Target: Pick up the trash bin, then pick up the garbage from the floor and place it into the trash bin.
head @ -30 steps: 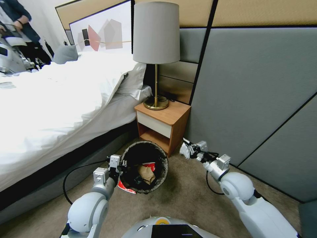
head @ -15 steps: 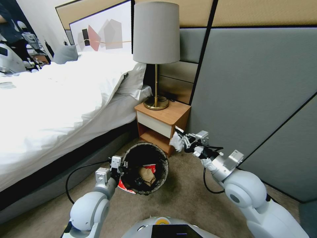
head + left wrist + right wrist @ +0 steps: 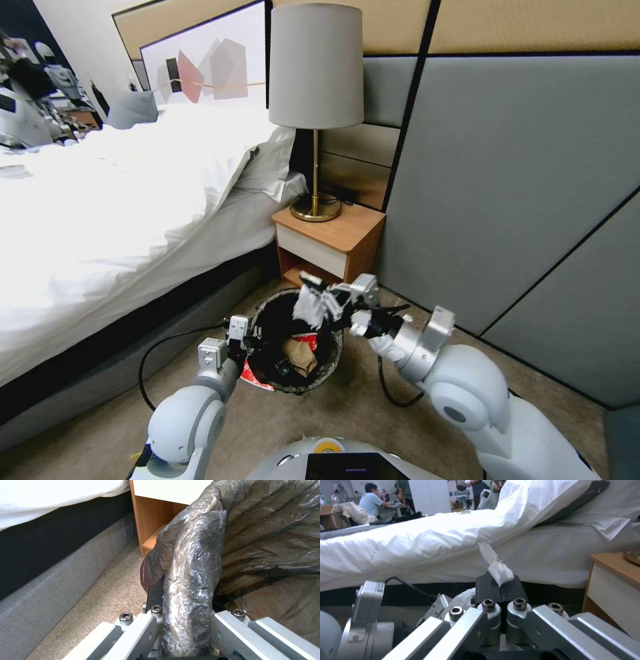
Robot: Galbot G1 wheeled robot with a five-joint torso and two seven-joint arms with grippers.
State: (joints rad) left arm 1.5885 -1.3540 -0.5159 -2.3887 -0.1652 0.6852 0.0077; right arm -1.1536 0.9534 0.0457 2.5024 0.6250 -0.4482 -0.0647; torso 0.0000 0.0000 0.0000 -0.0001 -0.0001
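Right hand (image 3: 319, 301) carried tissue (image 3: 308, 308) over bin (image 3: 331, 353).

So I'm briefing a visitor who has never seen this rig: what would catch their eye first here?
Probably the right gripper, shut on a white tissue wad held above the trash bin in front of the nightstand. Next, the left gripper clamped on the bin's bag-lined rim beside the bed, with a brown paper bag already inside.
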